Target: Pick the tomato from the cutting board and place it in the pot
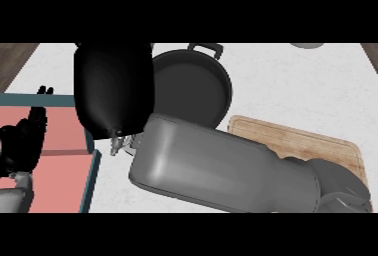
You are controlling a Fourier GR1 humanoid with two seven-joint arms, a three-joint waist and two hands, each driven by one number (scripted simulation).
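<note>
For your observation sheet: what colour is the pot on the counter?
The pot is black, seen best in the head view.

1 pot (193, 87) (black), 1 cutting board (310, 142), 2 hands (26, 137)

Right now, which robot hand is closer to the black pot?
The right robot hand: it hangs over the pot's left rim, overlapping it. The left robot hand rests open at the view's left edge, well apart from the pot.

we see a black pot (193, 87), a light brown wooden cutting board (317, 142), a white speckled counter (295, 85), a salmon pink tray (55, 165) edged in teal, grey forearms, a black left hand (22, 140)
</note>
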